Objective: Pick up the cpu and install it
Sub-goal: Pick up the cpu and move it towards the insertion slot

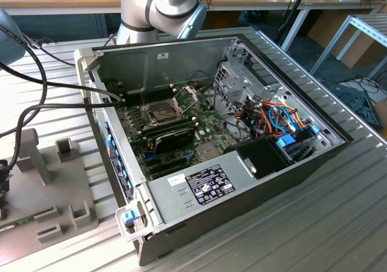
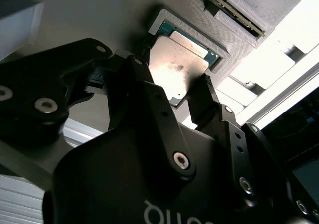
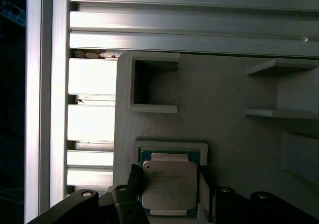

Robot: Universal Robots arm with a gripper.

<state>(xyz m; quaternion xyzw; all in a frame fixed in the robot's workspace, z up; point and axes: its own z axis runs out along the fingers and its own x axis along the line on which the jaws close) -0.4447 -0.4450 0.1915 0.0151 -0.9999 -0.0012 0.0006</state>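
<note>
The cpu (image 2: 175, 59) (image 3: 169, 181) is a small square chip with a dull silver top and a green rim. It lies in the raised square recess of a grey plastic holder (image 3: 224, 99). In both wrist views my gripper (image 2: 174, 82) (image 3: 169, 185) is straight over it. One black finger (image 2: 142, 77) presses one edge of the chip and the other finger (image 2: 207, 87) presses the opposite edge. In the exterior view the bare socket (image 1: 162, 112) on the green motherboard (image 1: 181, 136) shows, with its metal frame (image 1: 187, 93) hinged up.
The open computer case (image 1: 211, 181) lies on a ribbed metal table (image 1: 338, 223). The grey fixture (image 1: 60, 187) stands at the exterior view's left, with other raised blocks and slots. Black cables (image 1: 36, 97) run across the table beside the case. The arm's base (image 1: 157, 6) stands behind the case.
</note>
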